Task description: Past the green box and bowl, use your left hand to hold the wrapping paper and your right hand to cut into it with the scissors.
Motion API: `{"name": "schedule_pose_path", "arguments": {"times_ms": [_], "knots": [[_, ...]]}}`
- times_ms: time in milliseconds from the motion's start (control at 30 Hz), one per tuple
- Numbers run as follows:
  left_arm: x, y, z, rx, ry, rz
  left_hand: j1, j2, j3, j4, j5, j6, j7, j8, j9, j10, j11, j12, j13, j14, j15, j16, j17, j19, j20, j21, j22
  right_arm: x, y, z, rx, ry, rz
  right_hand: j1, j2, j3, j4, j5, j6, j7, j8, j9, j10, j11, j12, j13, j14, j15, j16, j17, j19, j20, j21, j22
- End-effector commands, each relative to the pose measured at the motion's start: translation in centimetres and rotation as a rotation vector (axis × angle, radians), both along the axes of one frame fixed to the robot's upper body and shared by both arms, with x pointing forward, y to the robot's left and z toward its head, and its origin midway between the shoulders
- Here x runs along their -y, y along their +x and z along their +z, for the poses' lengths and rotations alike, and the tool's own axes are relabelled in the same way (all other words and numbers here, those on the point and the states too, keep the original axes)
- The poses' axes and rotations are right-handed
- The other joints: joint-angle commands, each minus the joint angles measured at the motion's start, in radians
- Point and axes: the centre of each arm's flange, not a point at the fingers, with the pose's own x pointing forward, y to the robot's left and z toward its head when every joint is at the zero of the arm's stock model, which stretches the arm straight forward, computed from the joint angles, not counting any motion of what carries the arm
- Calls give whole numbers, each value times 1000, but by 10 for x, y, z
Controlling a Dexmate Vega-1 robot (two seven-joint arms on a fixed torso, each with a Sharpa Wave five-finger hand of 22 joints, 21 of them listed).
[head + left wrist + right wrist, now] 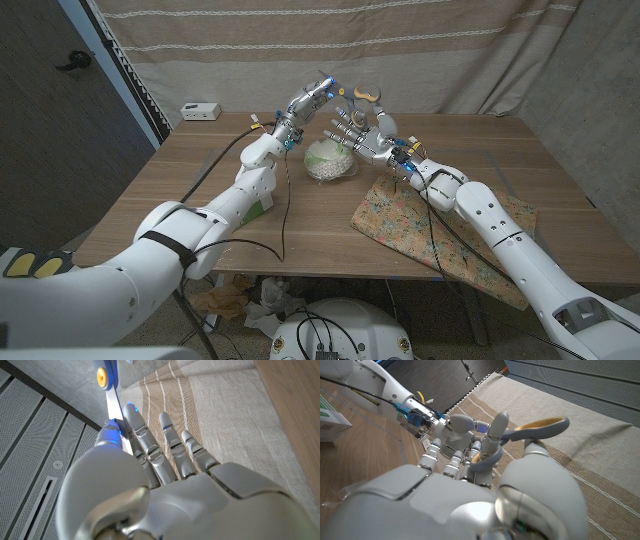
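Both hands are raised together above the far middle of the wooden worktop [200,185]; the right hand [368,135] holds 1 pair of scissors with grey and tan loop handles [540,430], its fingers hooked through the loops and the rest half spread; the left hand [312,100] reaches up beside it, fingers nearly straight and close together, touching the shiny scissor blade with its yellow pivot [111,390], though whether it pinches the blade I cannot tell; the 2 hands meet almost fingertip to fingertip in the head view.

Below them stands 1 clear bowl holding something pale green and white [330,160]; 1 green and white box [262,205] lies partly hidden under the left forearm; 1 sheet of floral wrapping paper in tan with small flowers [395,215] lies flat under the right arm, reaching the worktop's near edge, touched by neither hand; 1 small white device [200,110] sits at the far left corner.
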Motion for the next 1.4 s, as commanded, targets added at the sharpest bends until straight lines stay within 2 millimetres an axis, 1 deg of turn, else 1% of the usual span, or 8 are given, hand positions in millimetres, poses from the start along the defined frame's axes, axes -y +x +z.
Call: {"name": "schedule_pose_path", "arguments": {"times_ms": [33,167,267,433,700,1267,1333,1400], "knots": [[-3,1,-2,-9,7,-72,75,64,35,-20,1,12,-2,13,8,1,6,14,18,11,-128,0,10,-6,-1,6,2,4,6,-6,19,-14,-19,-48,36,-15,22,0,-157,-82,-80,-69,15,-3,15,-2,4,11,1,0,-8,4,6,1],[-6,0,-3,-7,-8,-69,76,62,38,-20,-1,17,-2,18,9,0,6,19,25,9,-128,-3,14,-6,-4,7,3,6,7,-8,48,-20,-26,-59,40,-22,26,-5,-157,-91,-107,-99,19,-3,20,-3,6,15,1,-2,-9,5,5,1],[-8,-1,-4,-5,-15,-64,78,60,43,-20,-3,22,5,23,9,-1,6,20,27,7,-127,-6,16,-5,-6,8,3,7,7,-10,72,-15,-26,-24,44,-13,-2,-14,-181,-81,-166,-154,9,1,20,-5,-4,29,-6,-6,-28,9,-1,0],[-9,-3,-4,0,-21,-58,78,59,50,-18,-6,19,3,24,8,-3,6,23,30,6,-127,-10,20,-5,-5,9,3,5,7,-12,102,-5,7,1,50,-2,-23,-32,-184,-69,-209,-200,-13,26,14,-6,-29,55,-10,-8,-51,10,-5,1],[-10,-3,-6,-3,-17,-61,77,57,60,-16,-11,18,5,26,2,-7,6,24,32,2,-127,-15,25,-4,-4,11,4,2,6,-13,135,-53,7,-41,38,-22,-10,-60,-184,-54,-253,-246,-30,62,12,-6,-51,82,-8,-4,-79,12,-5,1],[-12,-3,-9,1,3,-66,70,52,74,-10,-14,7,0,27,0,-17,6,27,38,-5,-127,-20,33,-8,-1,13,5,-5,7,-19,156,-86,1,-137,56,-43,35,-129,-151,-15,-308,-313,-25,80,22,-5,-58,107,-2,1,-104,13,-3,3],[-12,-3,-10,1,2,-68,69,51,76,-9,-15,5,1,27,-1,-19,6,27,38,-5,-127,-20,35,-8,0,13,5,-5,7,-19,162,-90,-11,-136,55,-43,33,-132,-152,-18,-313,-317,-29,76,20,-5,-60,105,-3,0,-107,12,-3,3],[-12,-3,-11,-1,0,-66,69,50,77,-9,-15,7,0,28,-1,-20,6,27,38,-6,-127,-20,35,-8,-1,13,5,-4,7,-19,170,-99,-23,-82,64,-16,-5,-143,-169,-23,-341,-341,-46,56,17,-5,-69,106,-6,-6,-114,10,-1,2]]}}
